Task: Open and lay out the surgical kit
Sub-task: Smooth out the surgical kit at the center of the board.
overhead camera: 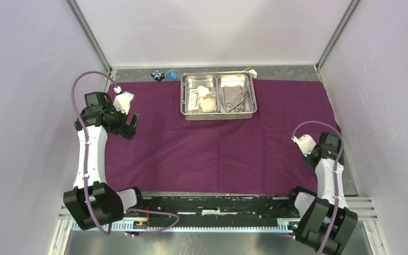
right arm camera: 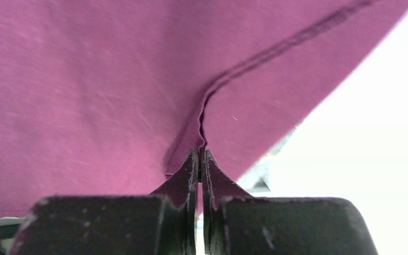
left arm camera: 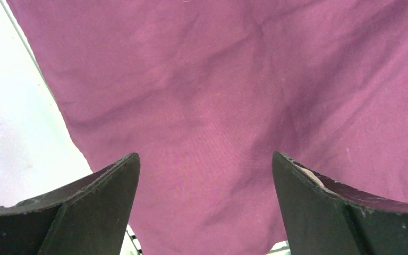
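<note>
The dark-purple cloth wrap [overhead camera: 218, 143] lies spread flat over the table. The two-compartment steel tray [overhead camera: 183, 95] stands on its far middle. White gauze wads [overhead camera: 208, 104] and a flat white packet [overhead camera: 193, 97] fill the tray's left half. The steel clamps and tweezers [overhead camera: 236, 99] lie in its right half. My left gripper [overhead camera: 129, 126] is open and empty above the cloth's left part [left arm camera: 218, 95], fingers wide apart [left arm camera: 206, 159]. My right gripper [overhead camera: 311, 152] is shut on a raised pinch of cloth [right arm camera: 85, 95] near its hemmed right edge [right arm camera: 199, 151].
A black block [overhead camera: 158, 75] and a blue block [overhead camera: 171, 75] sit behind the cloth's far edge, left of the tray. A small yellow-purple-white block [overhead camera: 251, 70] lies behind the tray's right corner. White walls close in on both sides. A black rail [overhead camera: 218, 204] runs along the near edge.
</note>
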Motion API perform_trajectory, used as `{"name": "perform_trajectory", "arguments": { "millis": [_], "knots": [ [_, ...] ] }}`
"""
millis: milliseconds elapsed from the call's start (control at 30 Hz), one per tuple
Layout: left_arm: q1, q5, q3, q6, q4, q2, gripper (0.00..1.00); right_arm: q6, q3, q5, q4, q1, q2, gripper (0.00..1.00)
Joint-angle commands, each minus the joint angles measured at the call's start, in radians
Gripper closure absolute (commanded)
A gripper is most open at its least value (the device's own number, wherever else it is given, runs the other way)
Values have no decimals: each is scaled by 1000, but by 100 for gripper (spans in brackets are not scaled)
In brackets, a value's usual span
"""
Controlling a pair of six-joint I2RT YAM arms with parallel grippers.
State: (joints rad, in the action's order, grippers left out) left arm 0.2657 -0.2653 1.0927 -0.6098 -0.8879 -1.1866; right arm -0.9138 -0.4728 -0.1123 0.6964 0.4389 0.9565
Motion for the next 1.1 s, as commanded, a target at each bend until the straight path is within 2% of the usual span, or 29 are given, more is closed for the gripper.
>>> {"name": "perform_trajectory", "arguments": {
  "millis": [0, 200, 633, 933, 1067],
  "knots": [
    [-8, -25, 5, 26, 8, 25, 0, -16, -66, -180, -11, 8, -62, 97],
    [-8, -44, -21, 24, 30, 27, 0, -73, -116, -327, -2, 46, -80, 99],
    [-8, -58, -54, 6, 59, 47, 0, -266, -118, -426, -112, 284, -61, 94],
    [-8, -51, -59, -1, 58, 50, 0, -341, -2, -442, -256, 387, -45, 66],
    [-8, -37, -63, -5, 59, 54, 0, -318, -19, -403, -248, 389, -15, 54]
  ]
}}
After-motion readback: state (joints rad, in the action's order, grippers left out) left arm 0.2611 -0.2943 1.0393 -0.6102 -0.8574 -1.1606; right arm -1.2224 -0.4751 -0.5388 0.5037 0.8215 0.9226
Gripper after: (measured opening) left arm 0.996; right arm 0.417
